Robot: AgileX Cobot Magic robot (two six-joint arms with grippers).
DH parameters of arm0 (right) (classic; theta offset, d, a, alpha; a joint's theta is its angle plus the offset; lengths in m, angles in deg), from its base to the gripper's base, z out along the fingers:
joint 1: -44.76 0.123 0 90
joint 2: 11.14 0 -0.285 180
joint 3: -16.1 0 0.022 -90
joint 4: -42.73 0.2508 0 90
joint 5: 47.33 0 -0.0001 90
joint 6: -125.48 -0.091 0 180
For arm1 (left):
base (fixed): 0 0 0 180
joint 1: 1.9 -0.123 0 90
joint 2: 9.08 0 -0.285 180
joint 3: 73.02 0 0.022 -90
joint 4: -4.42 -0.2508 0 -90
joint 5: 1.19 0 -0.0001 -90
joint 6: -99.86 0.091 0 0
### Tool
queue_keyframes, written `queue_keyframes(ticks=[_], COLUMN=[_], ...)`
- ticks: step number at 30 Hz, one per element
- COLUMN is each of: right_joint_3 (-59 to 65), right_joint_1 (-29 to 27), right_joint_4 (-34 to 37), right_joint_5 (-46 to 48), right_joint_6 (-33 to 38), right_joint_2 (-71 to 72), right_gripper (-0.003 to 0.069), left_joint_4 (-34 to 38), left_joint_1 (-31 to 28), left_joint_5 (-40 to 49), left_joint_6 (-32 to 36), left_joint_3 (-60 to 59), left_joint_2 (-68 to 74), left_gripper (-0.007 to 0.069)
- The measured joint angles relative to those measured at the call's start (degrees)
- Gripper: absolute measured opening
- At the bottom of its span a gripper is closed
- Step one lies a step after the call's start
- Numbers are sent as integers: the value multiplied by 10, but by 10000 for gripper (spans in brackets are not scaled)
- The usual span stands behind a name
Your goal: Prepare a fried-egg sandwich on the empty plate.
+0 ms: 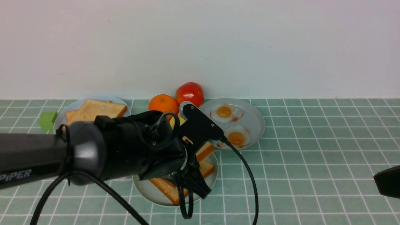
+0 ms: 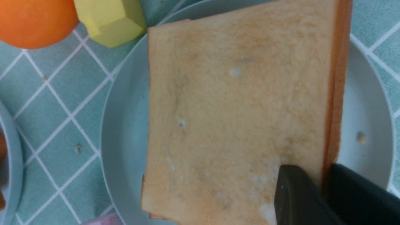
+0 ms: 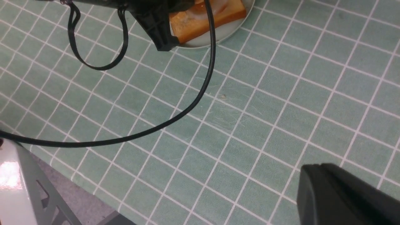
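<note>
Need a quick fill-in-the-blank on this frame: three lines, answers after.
1. The plate right of the tomato holds ___ fried eggs.
2. The claw at the top toast slice belongs to the ___ arm.
3. The round fruit just left of the tomato is an ___.
Answers: two; left; orange.

Left arm (image 1: 31, 156) reaches in from the left side and crosses to centre, wrist bent downward. Left pincer (image 2: 312, 175) points down, jaws a narrow gap apart, grip unclear. Right pincer (image 3: 315, 184) closed, low at far right, well apart.
</note>
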State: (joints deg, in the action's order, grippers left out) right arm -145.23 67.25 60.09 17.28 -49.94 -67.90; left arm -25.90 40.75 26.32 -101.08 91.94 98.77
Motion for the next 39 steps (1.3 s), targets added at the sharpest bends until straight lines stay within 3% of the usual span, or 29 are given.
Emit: queue_keyframes(ticks=[3,7,15,19,25,27,34,39], right_joint_3=[0,0,0,0,0,0,52,108], right_joint_1=[0,0,0,0,0,0,0,0], right_joint_4=[0,0,0,-7,-55,-69,-165,-199], right_joint_5=[3,8,10,10,11,12,27,19], right_joint_6=[0,0,0,0,-14,-24,-117,-169], right_joint_2=[0,0,0,0,35,51,200,290], right_gripper=[22,24,29,31,32,32,3,-3], left_joint_4=[4,5,17,57,127,135,167,172], left_joint_1=[0,0,0,0,0,0,0,0], left_joint_5=[0,0,12,40,8,-15,-197,-248], left_joint_6=[0,0,0,0,-2,-2,-2,-2], left_joint_3=[0,0,0,0,-65,-91,-368,-472], left_joint_2=[0,0,-24,-96,-350,-408,-746,-858], left_gripper=[253,340,374,316,1,-13,-14,-14])
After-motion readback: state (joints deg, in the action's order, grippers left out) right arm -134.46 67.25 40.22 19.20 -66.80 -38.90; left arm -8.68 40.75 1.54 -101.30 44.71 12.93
